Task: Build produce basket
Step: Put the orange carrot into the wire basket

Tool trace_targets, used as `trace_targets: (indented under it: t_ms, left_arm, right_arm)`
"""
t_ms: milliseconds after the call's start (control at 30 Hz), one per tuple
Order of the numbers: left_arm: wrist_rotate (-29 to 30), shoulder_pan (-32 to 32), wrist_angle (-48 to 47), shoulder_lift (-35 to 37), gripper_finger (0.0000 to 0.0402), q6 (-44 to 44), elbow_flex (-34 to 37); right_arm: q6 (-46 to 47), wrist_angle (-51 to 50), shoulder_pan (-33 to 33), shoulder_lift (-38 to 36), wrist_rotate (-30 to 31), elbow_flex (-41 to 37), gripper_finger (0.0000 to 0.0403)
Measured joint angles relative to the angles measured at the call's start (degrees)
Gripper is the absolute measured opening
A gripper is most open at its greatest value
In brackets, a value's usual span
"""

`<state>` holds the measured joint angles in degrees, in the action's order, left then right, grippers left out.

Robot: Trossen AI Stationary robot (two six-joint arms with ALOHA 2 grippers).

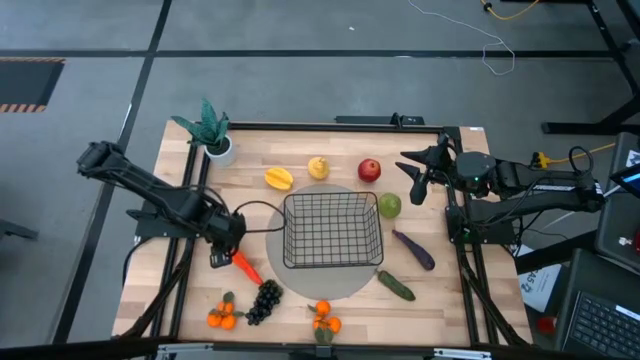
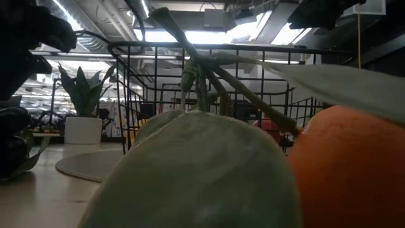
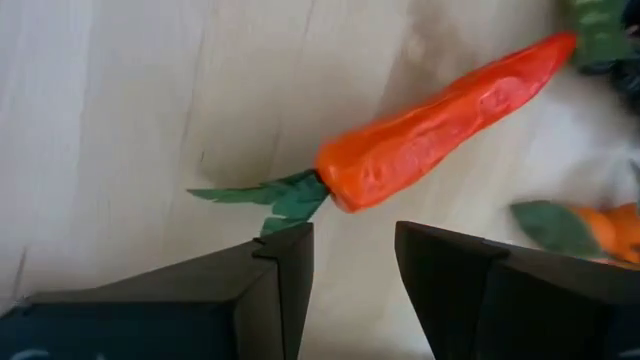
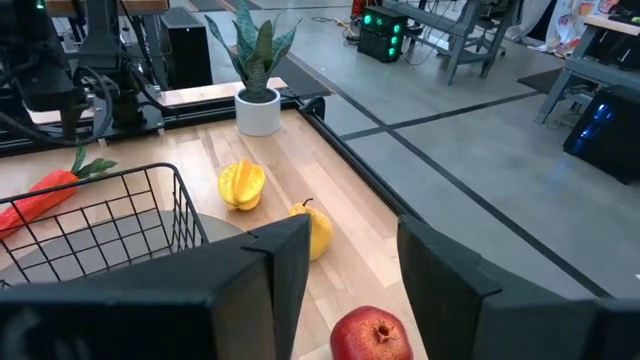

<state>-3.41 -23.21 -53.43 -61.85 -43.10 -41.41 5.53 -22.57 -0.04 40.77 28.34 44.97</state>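
On the wooden table (image 1: 300, 300), carrot (image 3: 440, 125) just beyond the open left gripper (image 3: 350, 270).

Wooden table (image 1: 300, 305), round grey mat (image 1: 268, 238) — teal potted plant (image 1: 210, 130) at far corner

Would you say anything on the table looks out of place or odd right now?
Nothing stands out. The basket sits upright and empty on the round grey mat, produce lies intact around it, and the carrot lies on the wood by the open left gripper.
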Motion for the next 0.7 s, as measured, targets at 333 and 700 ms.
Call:
trace_targets:
  t_ms: [333, 700]
  left_arm:
    - [2.48, 0.01, -3.98, -5.07, 0.0132, 0.14, 0.00]
    - [2.49, -0.62, -2.30, -11.57, 0.0132, 1.53, 0.02]
  right_arm:
    - [0.01, 0.00, 0.00, 0.00, -0.04, 0.00, 0.0150]
    - [0.01, -0.02, -0.01, 0.00, -0.07, 0.00, 0.0150]
